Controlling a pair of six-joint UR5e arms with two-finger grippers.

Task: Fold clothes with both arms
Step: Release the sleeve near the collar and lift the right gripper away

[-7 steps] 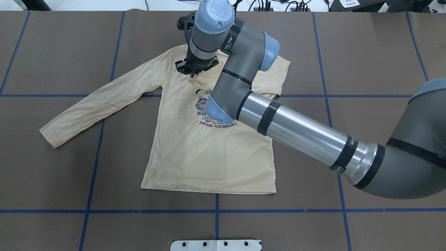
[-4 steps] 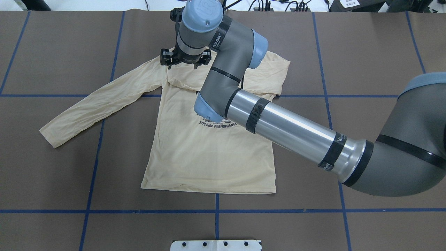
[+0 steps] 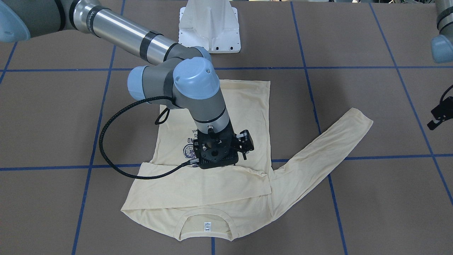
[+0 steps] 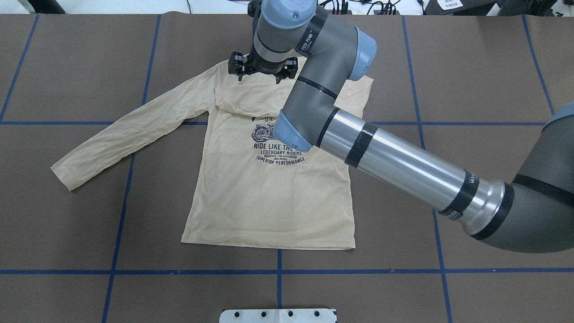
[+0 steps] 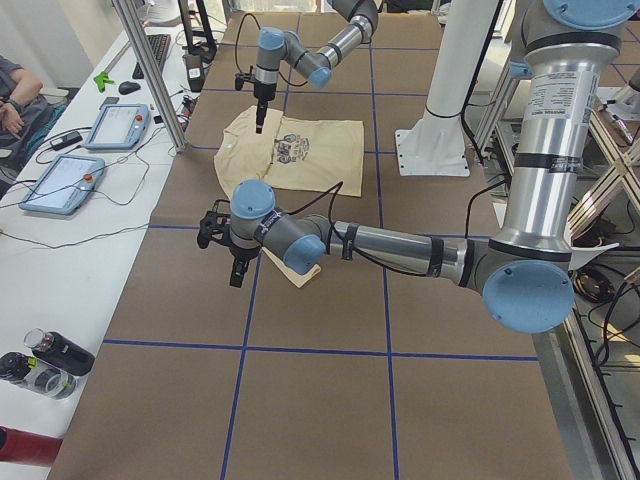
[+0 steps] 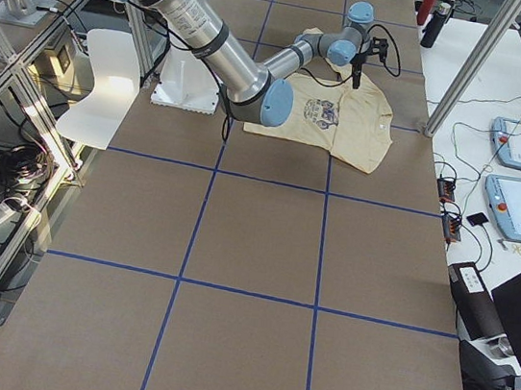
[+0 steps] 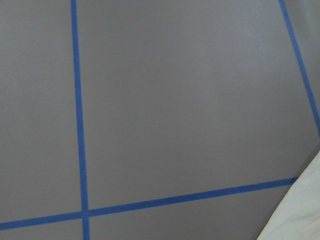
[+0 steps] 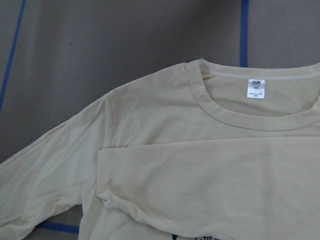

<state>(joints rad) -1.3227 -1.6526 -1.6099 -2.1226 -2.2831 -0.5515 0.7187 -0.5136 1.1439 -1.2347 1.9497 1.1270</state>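
The pale cream-yellow T-shirt (image 4: 269, 197) lies flat on the brown table, navy print up. One sleeve (image 3: 198, 180) is folded across the chest just below the collar. The other sleeve (image 4: 125, 132) stretches out sideways. My right gripper (image 4: 262, 67) hangs above the collar end and nothing hangs from it; its fingers are spread open. The right wrist view shows the collar and white neck label (image 8: 255, 89). My left gripper (image 3: 439, 115) hovers over bare table beyond the outstretched sleeve's cuff (image 3: 361, 120), partly cut off, but it is open.
Blue tape lines grid the table. The white pedestal base (image 3: 209, 26) stands at the robot's edge. A side bench holds two tablets (image 5: 60, 180) and bottles (image 5: 45, 360), and a person's arm (image 5: 15, 95) rests there.
The right gripper went from the chest to the shirt's shoulder, then rose and swung back over the collar. The sleeve stays folded across the chest, and more of the print shows.
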